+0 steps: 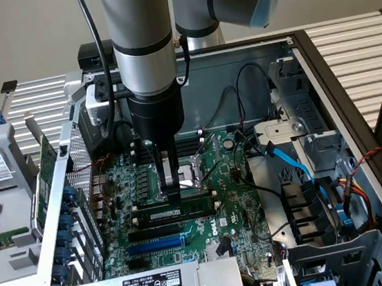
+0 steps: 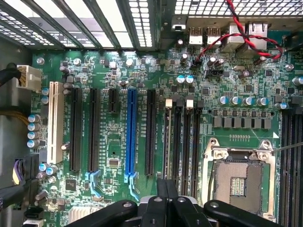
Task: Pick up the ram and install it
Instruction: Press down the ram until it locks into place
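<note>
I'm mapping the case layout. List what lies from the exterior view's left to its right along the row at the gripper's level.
Green card standing on edge → blue clips → gripper above the ram → empty processor socket → blue cable → drive cage.

One ram [image 1: 178,212] – one blue expansion slot [image 2: 130,135] – one hand [image 1: 173,194].

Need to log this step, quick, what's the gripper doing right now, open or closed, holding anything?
Gripper: closed, fingertips down on the ram that lies in the motherboard's slots; whether it actually grips the ram cannot be told.
</note>
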### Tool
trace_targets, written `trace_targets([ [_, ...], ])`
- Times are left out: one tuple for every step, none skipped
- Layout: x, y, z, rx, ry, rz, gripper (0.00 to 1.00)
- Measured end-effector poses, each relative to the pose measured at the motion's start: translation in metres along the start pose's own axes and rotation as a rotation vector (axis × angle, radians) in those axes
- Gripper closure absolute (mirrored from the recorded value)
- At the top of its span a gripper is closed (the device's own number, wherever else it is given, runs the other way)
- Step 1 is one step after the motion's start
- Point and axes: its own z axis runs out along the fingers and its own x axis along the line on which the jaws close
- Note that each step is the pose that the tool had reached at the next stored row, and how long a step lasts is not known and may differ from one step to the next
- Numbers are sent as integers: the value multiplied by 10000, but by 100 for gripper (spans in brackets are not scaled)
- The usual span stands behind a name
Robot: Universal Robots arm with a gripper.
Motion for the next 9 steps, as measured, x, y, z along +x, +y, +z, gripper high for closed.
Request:
trace_targets([
  [-6,1,2,0,0,1,89],
  [-7,0,5,0,0,2,89],
  [-7,0,6,0,1,1,89],
  [-8,0,11,0,0,1,89],
  [-8,0,17,0,-1,1,89],
  [-8,0,21,0,1,1,89],
  [-8,0,26,0,0,2,89],
  [-9,0,33,0,0,2,89],
  [-9,0,40,0,0,1,89],
])
